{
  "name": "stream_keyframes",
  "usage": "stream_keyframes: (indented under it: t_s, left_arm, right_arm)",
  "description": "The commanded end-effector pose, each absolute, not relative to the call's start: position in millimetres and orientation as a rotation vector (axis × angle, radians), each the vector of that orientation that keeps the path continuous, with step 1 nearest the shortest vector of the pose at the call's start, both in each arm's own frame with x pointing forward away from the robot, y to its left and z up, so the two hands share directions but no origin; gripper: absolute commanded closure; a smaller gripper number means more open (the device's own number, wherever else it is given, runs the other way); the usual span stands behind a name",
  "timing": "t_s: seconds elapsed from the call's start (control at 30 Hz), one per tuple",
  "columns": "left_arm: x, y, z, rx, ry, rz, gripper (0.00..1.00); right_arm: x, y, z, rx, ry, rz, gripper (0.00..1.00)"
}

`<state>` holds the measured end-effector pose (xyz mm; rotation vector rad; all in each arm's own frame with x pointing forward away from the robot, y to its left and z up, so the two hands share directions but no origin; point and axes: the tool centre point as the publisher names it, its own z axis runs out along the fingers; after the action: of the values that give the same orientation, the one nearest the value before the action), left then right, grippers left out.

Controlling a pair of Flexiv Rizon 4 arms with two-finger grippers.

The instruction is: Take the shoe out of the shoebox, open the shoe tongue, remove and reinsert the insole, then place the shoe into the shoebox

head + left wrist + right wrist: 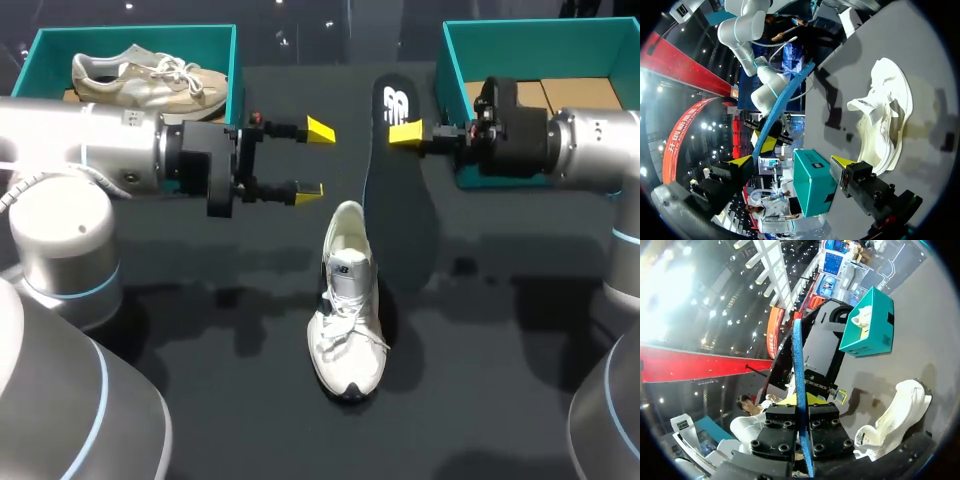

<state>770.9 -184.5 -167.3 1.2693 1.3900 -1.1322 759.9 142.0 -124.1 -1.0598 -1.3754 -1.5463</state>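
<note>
Right gripper (801,401) clamps insole (797,360); apparently edgewise.

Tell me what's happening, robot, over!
Right claw shut on insole. Left claw open, empty. White shoe on table, nothing blocking it.

The right gripper (801,412) clamps the blue insole (798,360) edge-on between its black fingers, the insole jutting out ahead; beside the gripper a white shoe (895,415) lies on the grey table (935,320); farther ahead stands a teal shoebox (872,335) holding a pale shoe (861,316).
</note>
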Motion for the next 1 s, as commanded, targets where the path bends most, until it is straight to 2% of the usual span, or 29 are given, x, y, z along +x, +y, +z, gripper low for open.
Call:
stream_keyframes:
  t_s: [0.03,0.53,1.0]
  left_arm:
    - [775.2,-187.7,-169.4,1.267,1.391,-1.139,0.00]
    - [776.0,-189.3,-168.4,1.264,1.401,-1.160,0.00]
    - [776.9,-195.6,-167.4,1.218,1.380,-1.164,0.01]
  right_arm:
    - [781.6,149.0,-131.3,-1.109,-1.341,-1.453,1.00]
    - [793.8,150.2,-131.6,-1.150,-1.320,-1.424,1.00]
    - [831.9,175.4,-154.9,-1.303,-1.166,-1.242,1.00]
